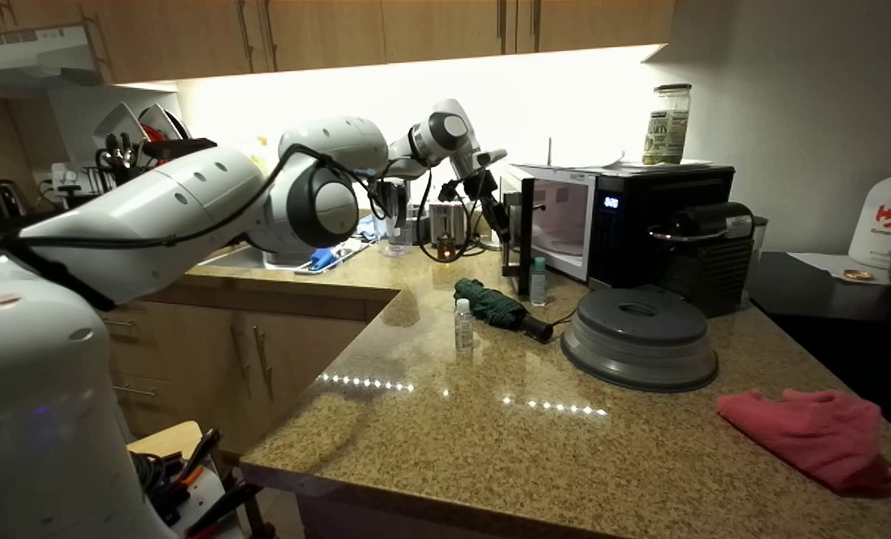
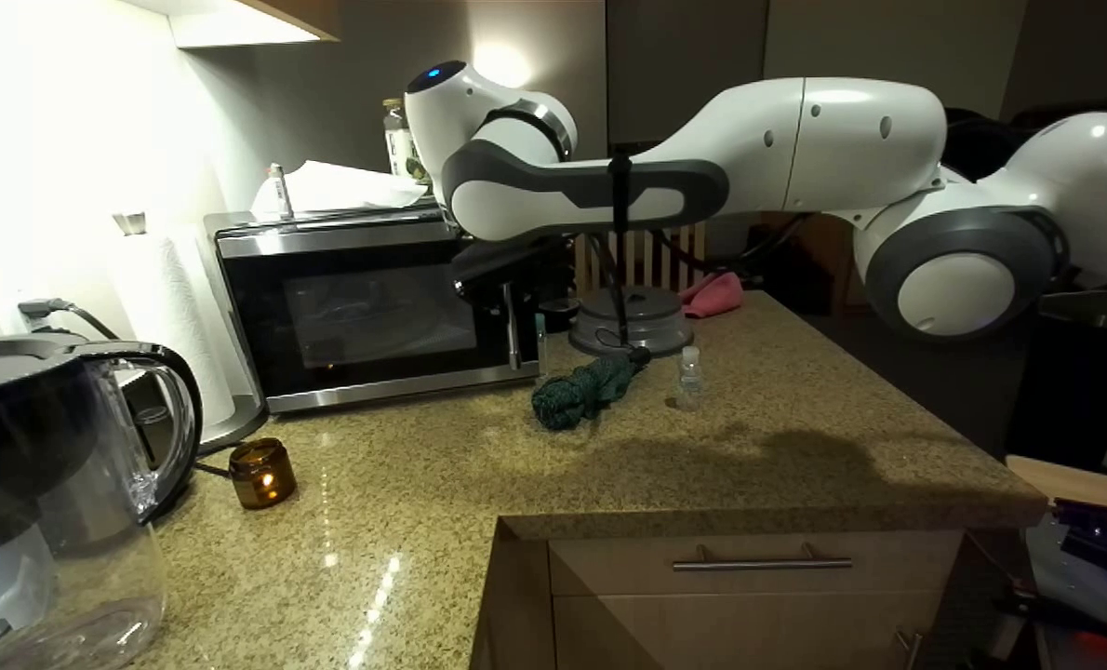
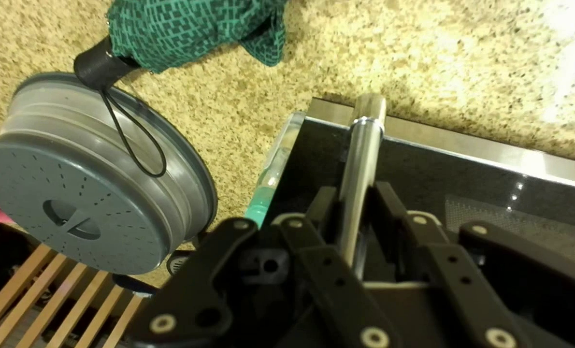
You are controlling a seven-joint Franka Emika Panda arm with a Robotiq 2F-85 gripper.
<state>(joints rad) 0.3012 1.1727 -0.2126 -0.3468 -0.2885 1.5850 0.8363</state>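
My gripper (image 3: 355,192) is shut on the steel microwave door handle (image 3: 367,133), one finger on each side of the bar. In an exterior view the microwave (image 1: 666,202) stands with its door (image 1: 519,224) swung out and its lit inside showing. The dark glass door (image 2: 377,312) faces the camera in an exterior view, where the arm partly hides the gripper. Just beside the door's free edge is a clear bottle with a green cap (image 3: 259,205). A folded green umbrella (image 3: 191,31) with a black grip lies on the counter nearby.
A grey collapsible cover (image 1: 636,344), a small clear bottle (image 1: 463,327) and a pink cloth (image 1: 805,434) are on the counter. By the microwave stands a black coffee machine (image 1: 700,258). An amber candle jar (image 2: 262,473) and a water pitcher (image 2: 70,447) sit on the door's front side.
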